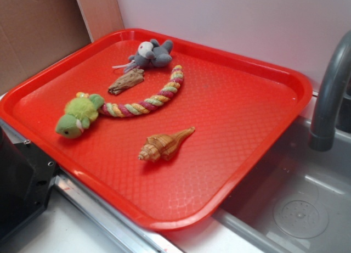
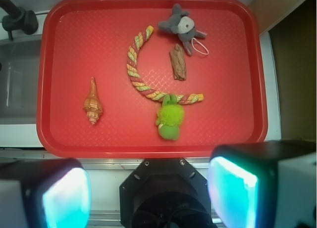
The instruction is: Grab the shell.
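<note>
Shell (image 1: 165,145): tan-and-brown striped conch (image 2: 92,102), lying flat on the red tray (image 1: 241,127), alone in its own patch, touching nothing.
Shell orientation: in the wrist view, pointed tip aims toward the far edge of the tray, coiled blunt end toward the camera.
Fingers (image 2: 64,196): two pads fill the lower corners of the wrist view, wide apart, released, nothing between them.
Shell vs fingers: shell sits well ahead of the pads, on the tray's left portion in the wrist view, roughly in line with the left pad; no contact.
Neighbours: green plush toy (image 1: 77,117) joined to a braided rope (image 2: 136,69); grey plush mouse (image 1: 152,53); dark ridged brown piece (image 2: 178,63) beside the mouse. All apart from the shell.
Surroundings: tray rests on the bench beside a sink (image 1: 296,203) with grey faucet (image 1: 329,94).
</note>
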